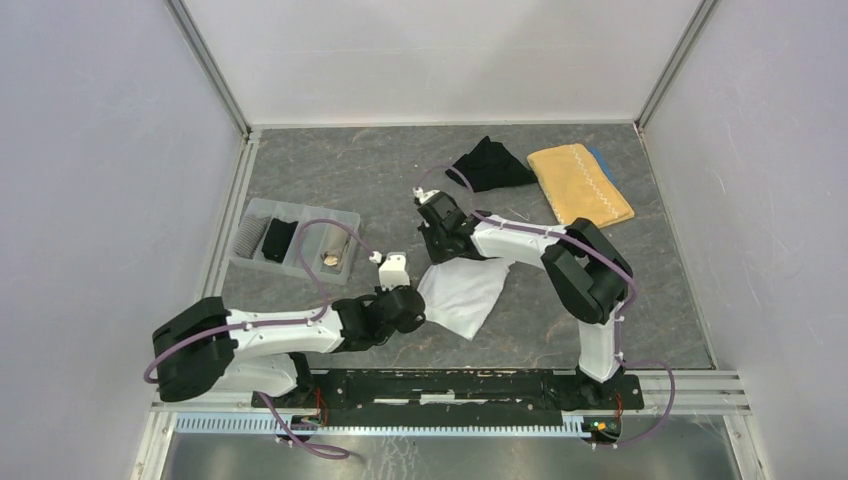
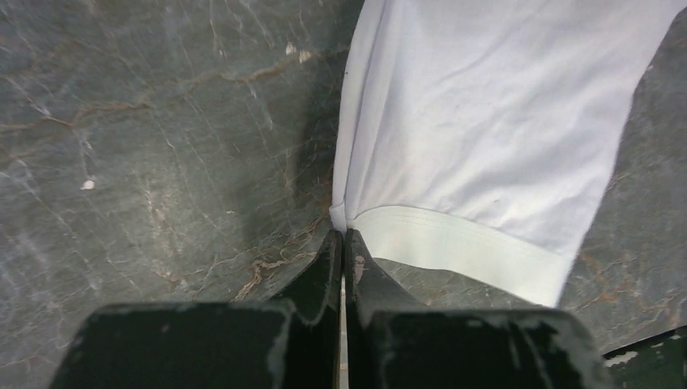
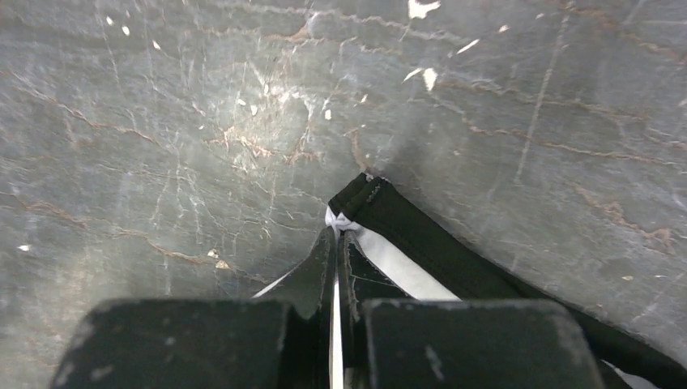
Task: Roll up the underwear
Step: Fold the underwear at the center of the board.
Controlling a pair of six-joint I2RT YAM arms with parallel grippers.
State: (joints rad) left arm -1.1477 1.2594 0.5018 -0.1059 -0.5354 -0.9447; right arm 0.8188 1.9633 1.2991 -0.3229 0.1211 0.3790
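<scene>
Wide grey marbled table [image 1: 350, 170] here, both arms reaching in from the near edge. Far right, a mustard-yellow towel [image 1: 580, 185] lies flat, and just beside its left edge sits a crumpled piece of black underwear [image 1: 490, 165]. Over on the left is a clear divided tray [image 1: 300, 210], with a grey-striped piece [image 1: 250, 237], a black piece [image 1: 277, 240] and a beige piece [image 1: 335, 255] each in its own slot. Centre stage, the white underwear [image 1: 465, 295] is spread on the table between the two arms. The left gripper [image 2: 342, 235] has its fingers pressed together on the corner of the white leg hem, low against the table. The right gripper [image 3: 336, 231] is pinched tight on the far corner of the same garment; up close that corner shows a black band with a white strip beside it, right at the fingertips.
</scene>
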